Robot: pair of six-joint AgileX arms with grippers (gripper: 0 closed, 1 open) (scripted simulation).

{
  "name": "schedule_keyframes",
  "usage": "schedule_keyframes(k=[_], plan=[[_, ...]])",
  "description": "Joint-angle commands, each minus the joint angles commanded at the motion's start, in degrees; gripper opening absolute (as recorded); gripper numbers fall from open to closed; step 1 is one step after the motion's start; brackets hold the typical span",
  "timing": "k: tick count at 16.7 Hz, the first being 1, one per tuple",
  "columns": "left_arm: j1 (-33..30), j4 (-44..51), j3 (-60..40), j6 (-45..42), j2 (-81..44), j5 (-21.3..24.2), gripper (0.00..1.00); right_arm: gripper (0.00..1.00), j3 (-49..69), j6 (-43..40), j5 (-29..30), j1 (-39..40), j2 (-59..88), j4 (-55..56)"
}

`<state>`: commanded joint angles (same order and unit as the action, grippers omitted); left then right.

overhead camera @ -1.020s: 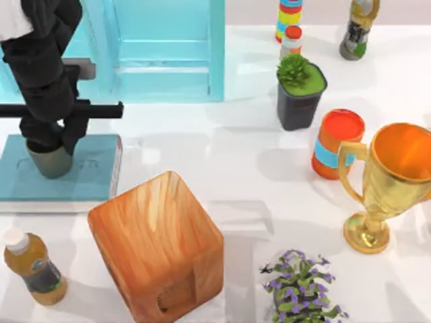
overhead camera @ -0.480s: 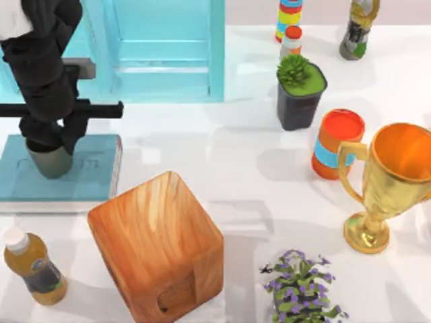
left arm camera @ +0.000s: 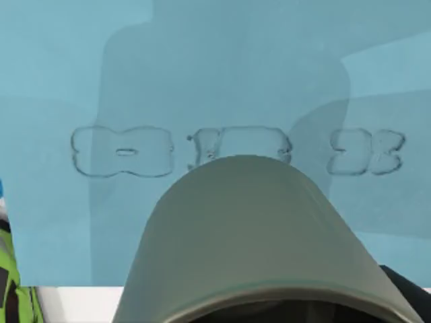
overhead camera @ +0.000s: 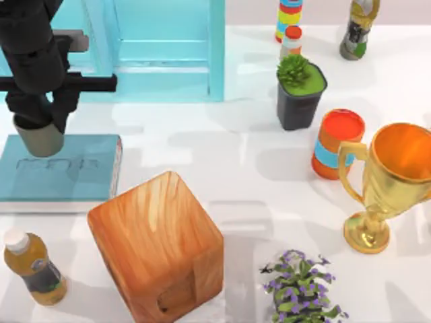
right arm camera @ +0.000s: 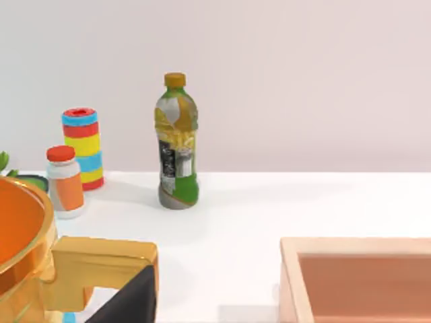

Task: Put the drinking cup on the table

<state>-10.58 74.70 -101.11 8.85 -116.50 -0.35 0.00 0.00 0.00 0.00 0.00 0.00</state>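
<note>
- Left gripper (overhead camera: 40, 121), upper left of top view: clamped on drinking cup (overhead camera: 40, 138), held above teal book (overhead camera: 60, 178).
- Right gripper: can't tell.

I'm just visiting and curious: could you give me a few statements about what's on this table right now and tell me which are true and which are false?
1. The left gripper holds the drinking cup. True.
2. The cup stands on the bare table. False: it is above the teal book, in the gripper.
3. The orange can sits beside the gold trophy. True.
4. The wooden block lies on the book. False: it rests on the table next to it.
</note>
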Motion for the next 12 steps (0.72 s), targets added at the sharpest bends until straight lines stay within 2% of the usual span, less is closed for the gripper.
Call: schedule_keyframes(k=[4,6,12], plan=[[-0.08,-0.05,0.01,0.07,-0.39,-0.01,0.00,1.00,0.00,0.00,0.00,0.00,0.00,0.00],[-2.10,1.14,-2.01,1.98,-2.01,0.08,0.00,1.00,0.00,0.00,0.00,0.00,0.00,0.00],[-18.79,8.59,-20.04,18.11,-12.15,0.70,0.00,1.00,0.00,0.00,0.00,0.00,0.00,0.00]])
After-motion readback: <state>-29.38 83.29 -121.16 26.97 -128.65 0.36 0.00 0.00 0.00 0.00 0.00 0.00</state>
